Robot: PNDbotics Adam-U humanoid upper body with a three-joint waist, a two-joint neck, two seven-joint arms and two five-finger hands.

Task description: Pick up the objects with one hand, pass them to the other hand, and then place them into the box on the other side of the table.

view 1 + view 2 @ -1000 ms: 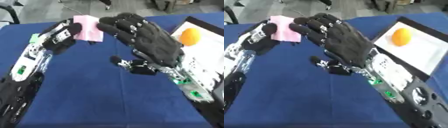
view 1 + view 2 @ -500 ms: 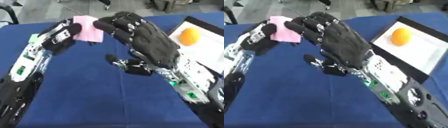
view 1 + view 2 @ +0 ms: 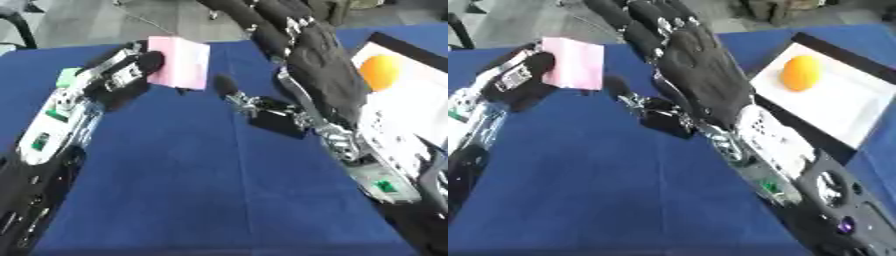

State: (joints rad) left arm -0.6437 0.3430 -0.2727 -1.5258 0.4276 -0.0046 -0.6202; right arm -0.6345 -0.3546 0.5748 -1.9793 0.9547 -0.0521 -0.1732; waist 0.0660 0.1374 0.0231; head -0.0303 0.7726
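My left hand (image 3: 122, 75) is shut on a flat pink block (image 3: 179, 62), holding it up above the blue table at the upper left. My right hand (image 3: 306, 55) is open, fingers stretched upward, just right of the pink block and apart from it; its thumb (image 3: 229, 87) points toward the block's lower edge. An orange ball (image 3: 801, 72) lies in the white box (image 3: 859, 107) with a black rim at the right.
The blue tablecloth (image 3: 192, 185) covers the table, with bare cloth in the lower middle. Grey floor and chair legs show beyond the table's far edge.
My right hand has risen a little and turned, staying open beside the pink block. The left hand still holds the block. The camera has held still.
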